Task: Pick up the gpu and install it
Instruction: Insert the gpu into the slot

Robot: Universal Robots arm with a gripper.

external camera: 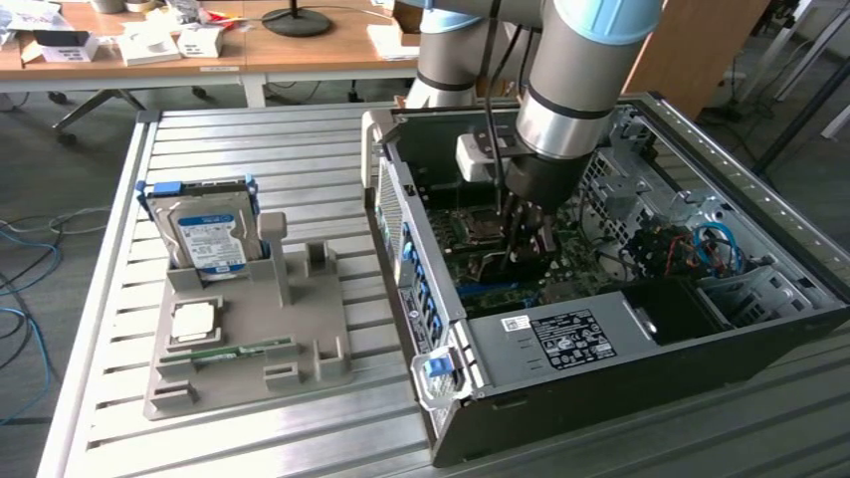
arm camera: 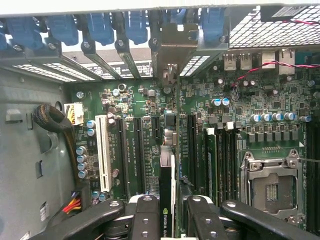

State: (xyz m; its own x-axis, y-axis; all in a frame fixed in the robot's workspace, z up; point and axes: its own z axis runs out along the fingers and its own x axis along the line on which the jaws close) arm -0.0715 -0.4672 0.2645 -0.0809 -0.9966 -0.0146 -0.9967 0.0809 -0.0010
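Two black fingers (arm camera: 145, 217) of the end effector (arm camera: 167, 212) stand closest to the wrist camera, part-closed and clamped on the gpu (arm camera: 168, 185) — a thin dark card seen edge-on, with a green logo on the held end. Ahead of the end effector the card runs across the motherboard (arm camera: 135, 105), between the long black slots, toward the rear wall of the case. There a metal bracket (arm camera: 172, 47), in line with the card, sits among the blue latches (arm camera: 100, 27). Whether the card's lower edge is seated in a slot cannot be told. To one side of the end effector lies a white slot (arm camera: 103, 150); to the other, the CPU socket (arm camera: 270, 187).

Exterior view: the arm reaches down into the open case (external camera: 664, 373). The end effector (external camera: 528, 239) hangs low over the board, the gpu (external camera: 525, 264) dark between its fingers. Well apart from the end effector, toward the exterior view's left, a grey holder (external camera: 313, 319) rests on the slatted surface (external camera: 266, 139) — it carries an upright hard drive (external camera: 206, 234) and a green memory stick (external camera: 246, 351) standing on its long edge.
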